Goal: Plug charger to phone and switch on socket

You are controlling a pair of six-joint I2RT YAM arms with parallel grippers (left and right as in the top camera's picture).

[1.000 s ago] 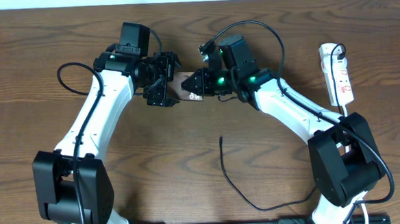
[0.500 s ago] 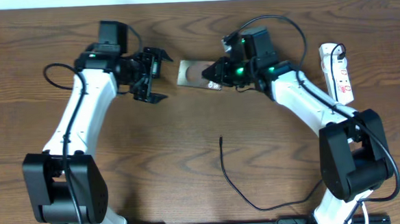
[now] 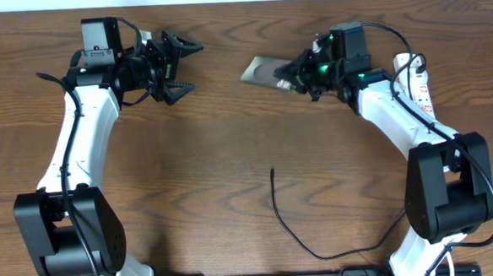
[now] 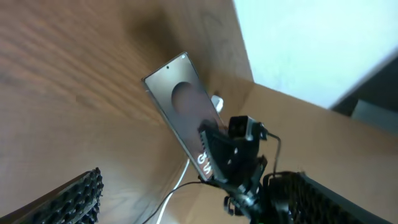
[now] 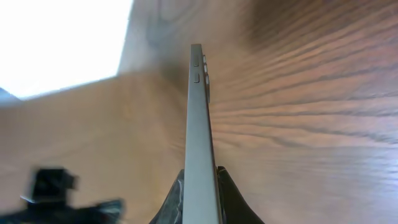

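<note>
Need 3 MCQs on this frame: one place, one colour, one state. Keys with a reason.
1. Where is the charger tip? A) in the phone B) on the bare table, held by nothing C) on the socket
2. Colour of the socket? A) white B) black C) grey
3. State of the right gripper? A) open, empty B) shut on the charger C) shut on the phone
Key: 1B, the tip lies alone mid-table; 2A, its body is white; 3C, the right wrist view shows the phone clamped edge-on.
</note>
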